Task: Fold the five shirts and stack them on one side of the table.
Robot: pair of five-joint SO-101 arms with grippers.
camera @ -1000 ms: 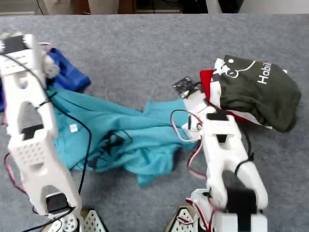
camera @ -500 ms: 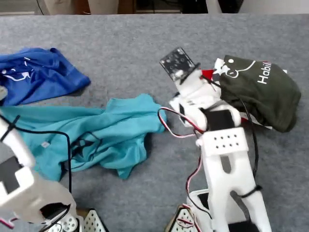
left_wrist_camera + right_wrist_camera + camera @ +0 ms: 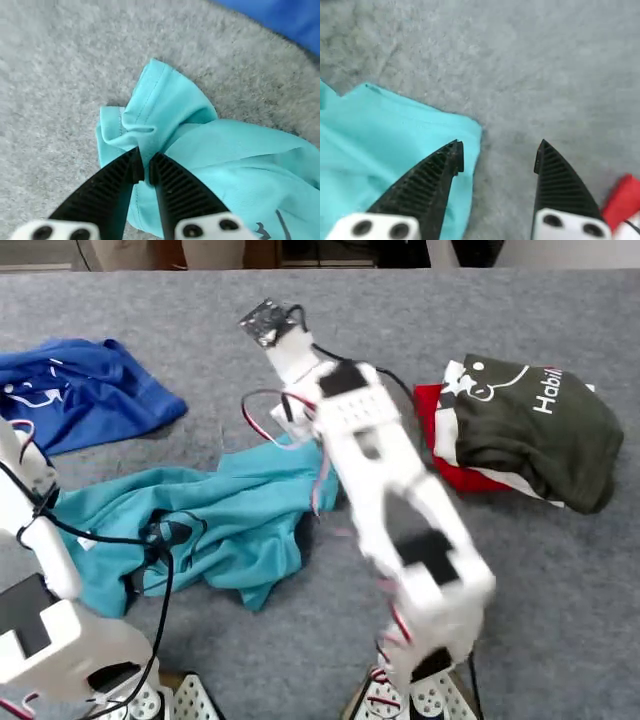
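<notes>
Your left claw [image 3: 143, 170] was clamped onto a fold of the teal shirt [image 3: 235, 165] lying crumpled on the grey counter [image 3: 60, 75], while your right claw [image 3: 497, 157] gaped wide over its corner.

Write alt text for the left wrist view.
The left end effector is shut on a bunched fold of the crumpled teal fabric shirt, which lies on the grey felt-covered table. An edge of a blue fabric shirt lies beyond it.
</notes>
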